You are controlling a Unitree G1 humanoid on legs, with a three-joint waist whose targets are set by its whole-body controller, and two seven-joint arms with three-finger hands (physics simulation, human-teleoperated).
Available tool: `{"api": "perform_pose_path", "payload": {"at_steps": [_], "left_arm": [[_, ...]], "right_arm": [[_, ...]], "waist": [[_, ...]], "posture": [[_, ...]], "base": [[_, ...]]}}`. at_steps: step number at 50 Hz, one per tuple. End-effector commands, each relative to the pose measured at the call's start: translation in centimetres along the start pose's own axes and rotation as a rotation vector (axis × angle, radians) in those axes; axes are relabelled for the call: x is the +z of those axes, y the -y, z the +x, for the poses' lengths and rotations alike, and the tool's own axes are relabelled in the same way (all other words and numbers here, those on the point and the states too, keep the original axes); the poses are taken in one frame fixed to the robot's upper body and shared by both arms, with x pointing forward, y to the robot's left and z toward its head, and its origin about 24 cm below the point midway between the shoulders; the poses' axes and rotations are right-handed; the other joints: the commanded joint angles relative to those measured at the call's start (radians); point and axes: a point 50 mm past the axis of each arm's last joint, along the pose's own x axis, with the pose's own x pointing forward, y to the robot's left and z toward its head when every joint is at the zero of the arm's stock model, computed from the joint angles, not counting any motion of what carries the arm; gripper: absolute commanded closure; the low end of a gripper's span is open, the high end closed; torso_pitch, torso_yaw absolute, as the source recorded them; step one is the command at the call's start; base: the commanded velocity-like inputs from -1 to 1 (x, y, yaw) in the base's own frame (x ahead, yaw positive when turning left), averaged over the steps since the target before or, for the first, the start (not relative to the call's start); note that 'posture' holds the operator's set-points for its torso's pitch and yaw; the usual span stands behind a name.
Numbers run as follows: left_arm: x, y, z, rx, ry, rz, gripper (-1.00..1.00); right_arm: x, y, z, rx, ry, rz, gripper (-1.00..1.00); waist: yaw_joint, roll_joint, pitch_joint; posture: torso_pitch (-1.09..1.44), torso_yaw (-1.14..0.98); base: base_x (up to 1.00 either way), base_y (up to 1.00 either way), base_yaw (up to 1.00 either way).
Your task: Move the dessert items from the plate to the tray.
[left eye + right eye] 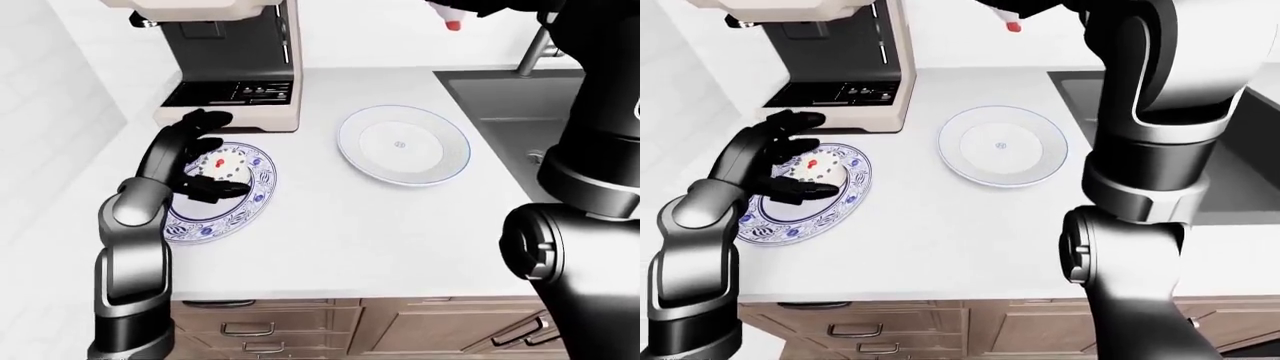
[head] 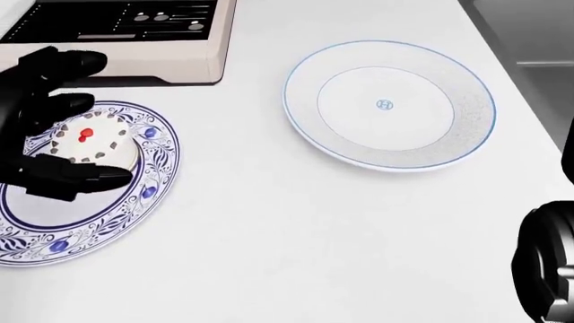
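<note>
A small white cake (image 2: 89, 145) with red topping sits on the blue-patterned plate (image 2: 54, 235) at the left of the head view. My left hand (image 2: 103, 121) stands open about the cake, upper fingers (image 2: 56, 64) above it and thumb (image 2: 85, 178) below it, not closed round it. The white tray (image 2: 449, 145), round with a blue rim, lies empty at the upper right. My right hand (image 1: 1032, 6) is raised at the top edge of the right-eye view, mostly cut off. A small white and red thing (image 1: 1012, 21) shows just under it.
A beige coffee machine (image 1: 230, 67) stands just above the patterned plate. A sink (image 1: 520, 105) with a faucet (image 1: 535, 45) is at the right of the counter. My right arm (image 2: 547, 269) fills the lower right corner of the head view. Drawers (image 1: 300, 330) lie below the counter edge.
</note>
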Motion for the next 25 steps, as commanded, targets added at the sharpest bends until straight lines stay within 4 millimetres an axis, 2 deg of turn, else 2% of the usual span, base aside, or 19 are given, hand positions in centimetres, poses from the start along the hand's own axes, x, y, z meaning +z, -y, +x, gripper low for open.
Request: {"api": "perform_pose_path", "payload": {"at_steps": [1, 11, 25], "left_arm": [[1.6, -1.0, -0.3, 0.049, 0.078, 0.038, -0.4], [1.6, -1.2, 0.0, 0.062, 0.074, 0.042, -0.47], [0.7, -1.3, 0.0, 0.076, 0.053, 0.059, -0.46]], "right_arm": [[2.1, 0.3, -0.7, -0.015, 0.099, -0.003, 1.0], [2.3, 0.3, -0.6, -0.013, 0.102, 0.0, 1.0], [2.0, 0.3, -0.7, -0.013, 0.101, 0.012, 1.0]], "waist": [[0.0, 0.002, -0.03], [-0.001, 0.002, -0.03], [-0.001, 0.002, -0.031]], "posture": [[0.0, 0.0], [0.0, 0.0], [0.0, 0.0]], "base": [[0.0, 0.0, 0.0], [0.0, 0.0, 0.0], [0.0, 0.0, 0.0]]}}
